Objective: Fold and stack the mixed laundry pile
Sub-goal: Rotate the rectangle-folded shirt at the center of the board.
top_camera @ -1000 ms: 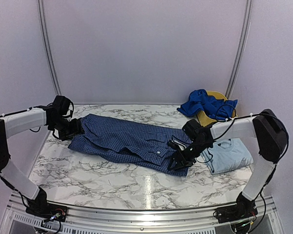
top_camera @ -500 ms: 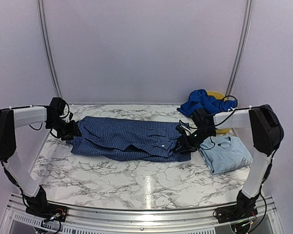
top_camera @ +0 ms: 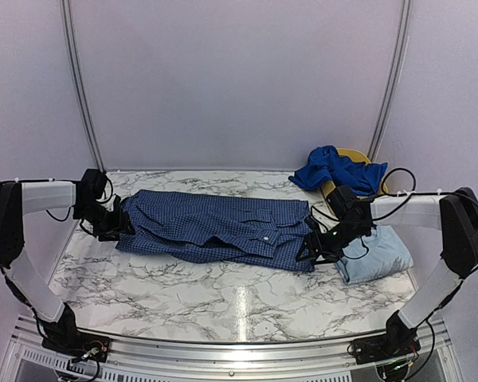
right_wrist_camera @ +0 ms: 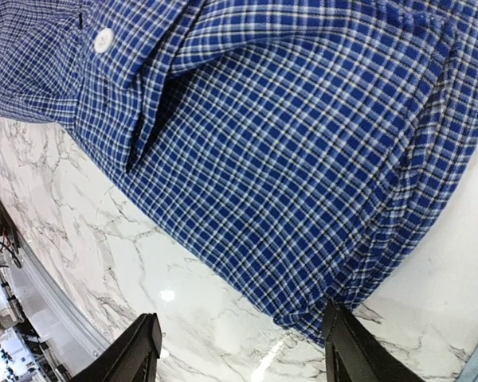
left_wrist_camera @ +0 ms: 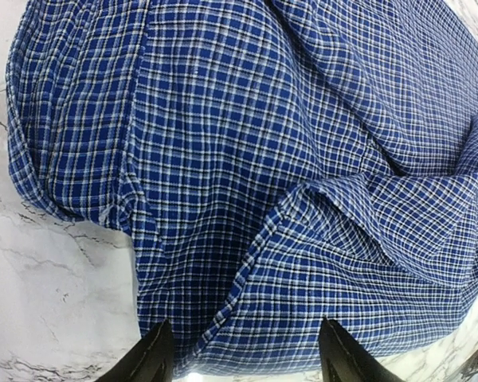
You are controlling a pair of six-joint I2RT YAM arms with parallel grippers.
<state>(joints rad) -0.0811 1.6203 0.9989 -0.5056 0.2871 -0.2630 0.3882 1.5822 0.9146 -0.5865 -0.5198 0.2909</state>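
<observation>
garments: three
check shirt: one navy-and-white small-check cotton shirt [top_camera: 215, 227], spread mid-table on white marble table [top_camera: 183, 294]
t-shirt: one pale sky-blue folded t-shirt [top_camera: 378, 253], just beside the shirt's right end
royal-blue piece: one crumpled bright royal-blue cloth [top_camera: 334, 169], draped over one small yellow plastic basket [top_camera: 357, 153]
left gripper [left_wrist_camera: 243, 358]: jaws apart at left hem, nothing clamped
right gripper [right_wrist_camera: 239, 350]: jaws apart at right hem, nothing clamped

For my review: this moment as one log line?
navy-and-white checked shirt: laid out | left gripper: open at one end | right gripper: open at other end
</observation>
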